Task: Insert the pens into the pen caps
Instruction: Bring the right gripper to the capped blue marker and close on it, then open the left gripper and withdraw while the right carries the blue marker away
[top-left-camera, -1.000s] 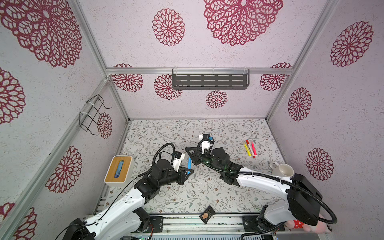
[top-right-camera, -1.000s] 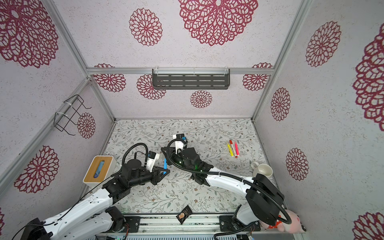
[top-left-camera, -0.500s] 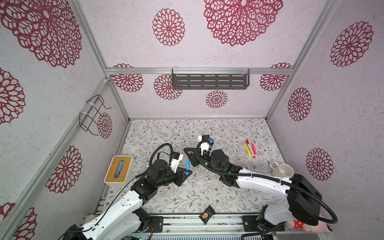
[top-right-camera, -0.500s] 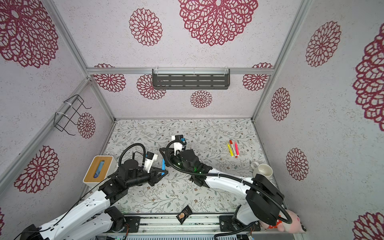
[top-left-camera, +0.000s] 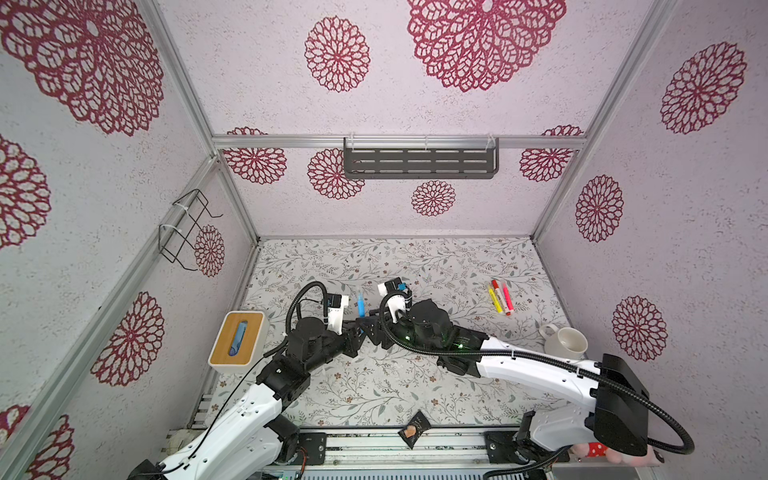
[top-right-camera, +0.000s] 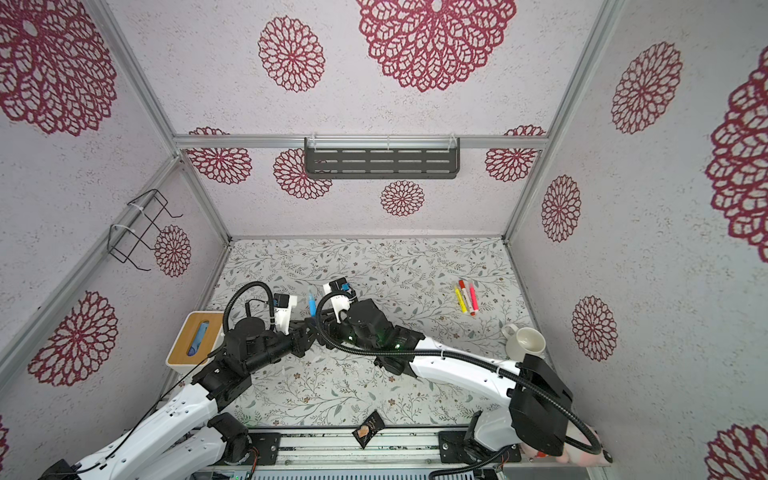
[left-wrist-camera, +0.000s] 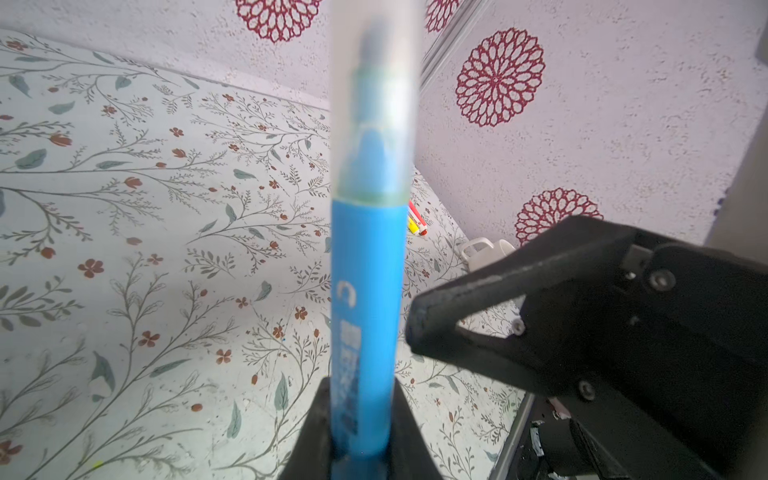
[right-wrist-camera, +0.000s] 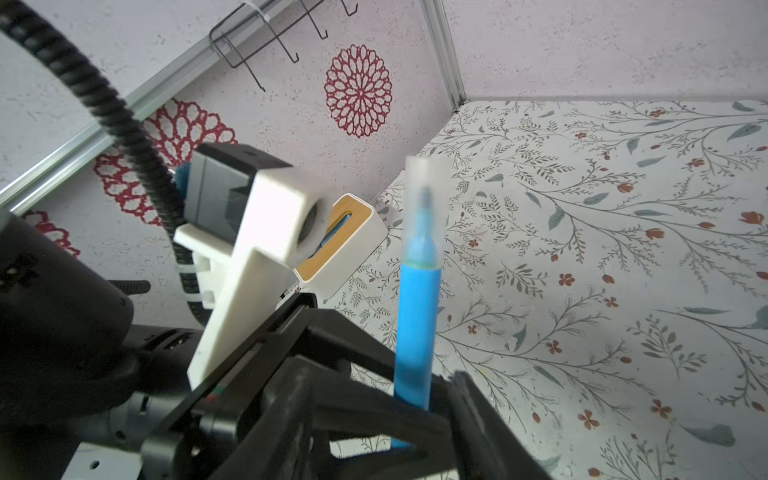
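Across both top views I see the table under a matte pale sheet printed with grey-green sprigs and small rust flowers. It is boxed in by pebbly white walls stamped with crimson lace rosettes and edged in aluminium rail. A slotted dark shelf hangs at the back and a thin wire rack on the left wall.

My left gripper and right gripper meet mid-table at the foot of the upright blue pen. Three other pens lie side by side far right, near a glossy white mug. A wood-topped white box sits at the left edge.

From the left wrist, the left jaws are clenched on the smooth barrel, and a frosted cap sheathes the tip.

From the right wrist, the right jaws stand released, clear of the barrel.
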